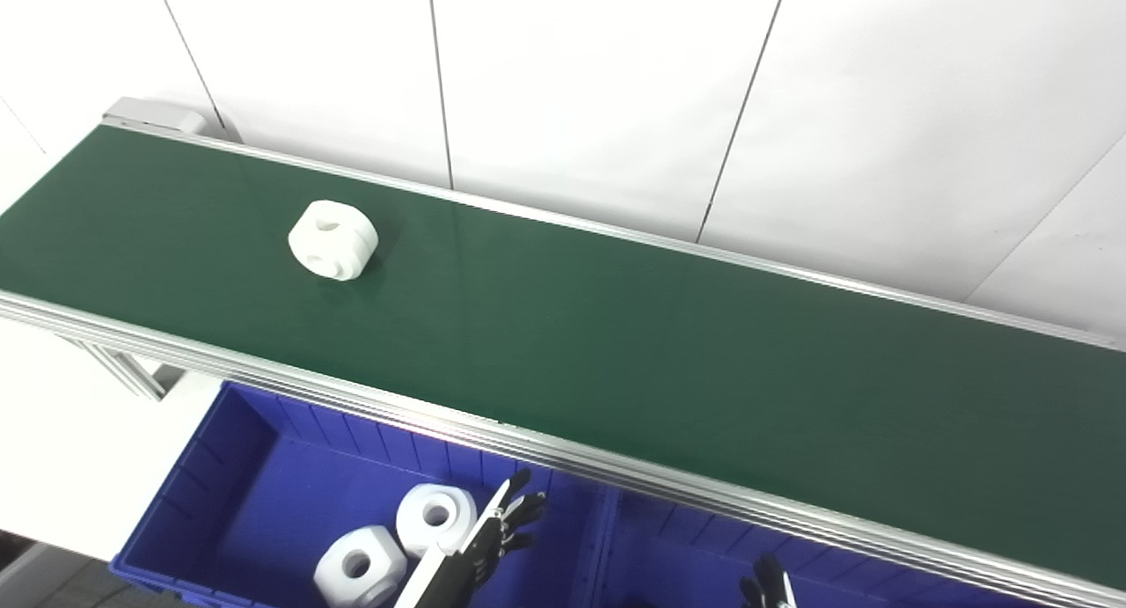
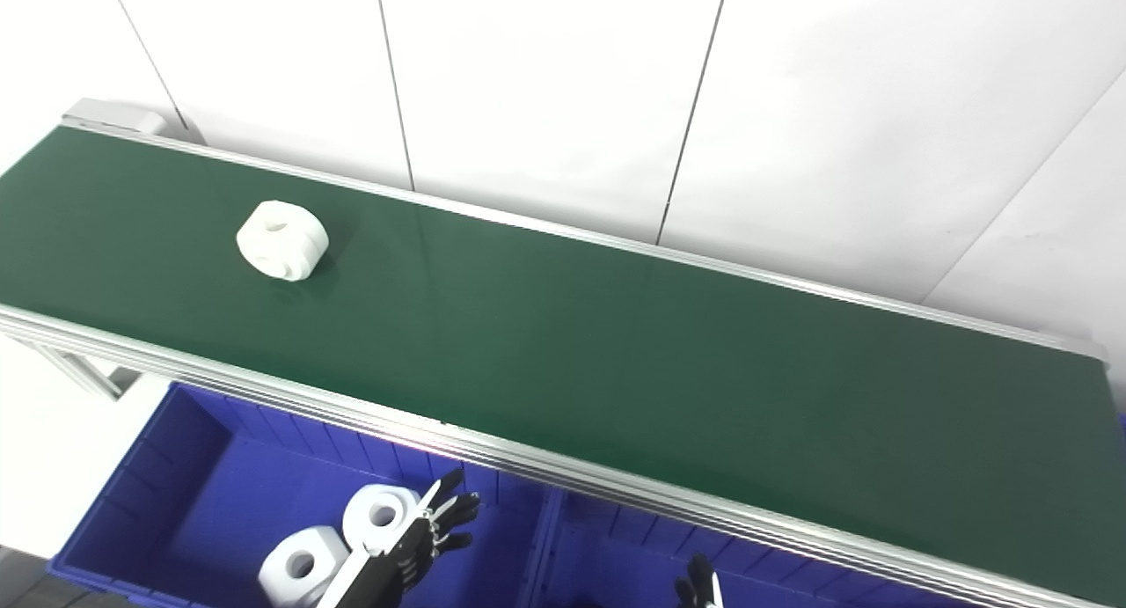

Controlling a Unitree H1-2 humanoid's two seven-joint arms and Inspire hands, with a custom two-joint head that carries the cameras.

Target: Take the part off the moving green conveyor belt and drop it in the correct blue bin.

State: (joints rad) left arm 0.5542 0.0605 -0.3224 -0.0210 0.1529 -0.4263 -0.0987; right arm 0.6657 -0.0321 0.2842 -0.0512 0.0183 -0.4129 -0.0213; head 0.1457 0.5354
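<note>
A white part [image 1: 333,239], a chunky hex-like block with a round hole in its top and another in its side, lies on the green conveyor belt [image 1: 616,344] toward the belt's left end, free of any hand and well away from both of them. It sits nearer the far rail than the near one, so reaching it would mean crossing most of the belt's width.

Below the belt's near rail stands the left blue bin [image 1: 229,485], which already holds two white parts: a round ring [image 1: 435,516] and a hex-shaped nut [image 1: 359,566], touching each other. Just to its right, sharing a wall, is the right blue bin [image 1: 669,546]; what lies in it cannot be told from here.

The left hand [image 1: 501,524] hangs over the left bin beside the ring, its fingers [image 1: 526,505] spread apart and holding nothing, apparently waiting low so the belt stays unobstructed. The right hand [image 1: 767,586] barely enters at the bottom edge over the right bin; only dark fingertips show, and they are apart.

The pick looks not yet begun, and the left hand seems the nearer one for it.
</note>
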